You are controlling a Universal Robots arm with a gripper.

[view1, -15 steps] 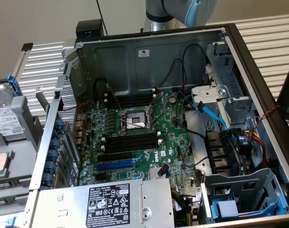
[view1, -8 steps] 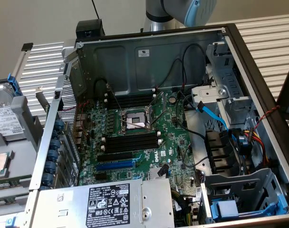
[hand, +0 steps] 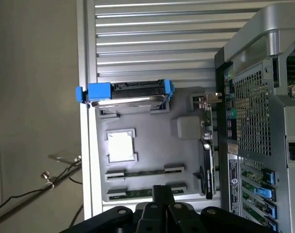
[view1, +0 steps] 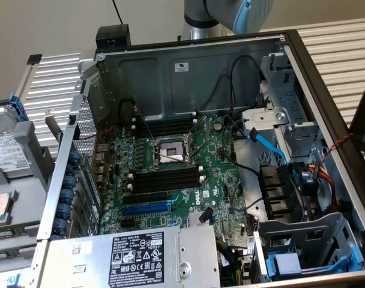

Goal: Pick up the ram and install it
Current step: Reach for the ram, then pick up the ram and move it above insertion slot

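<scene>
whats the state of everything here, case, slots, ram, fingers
computer case, open, side panel off
memory slots, empty
ram, lying in the grey tray, not picked up
fingers, shut, holding nothing, above the tray near the ram

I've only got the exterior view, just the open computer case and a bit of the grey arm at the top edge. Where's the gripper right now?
Observer: In the wrist view the black gripper hangs over a grey moulded tray that sits beside the silver computer case, outside it.
Operator: Is it holding the ram?
Observer: No. It is shut and empty.
Operator: So where is the ram?
Observer: Two long thin green circuit-board sticks sit in the tray's long holders. One lies farther from the gripper. The nearer one is partly hidden by it.
</scene>
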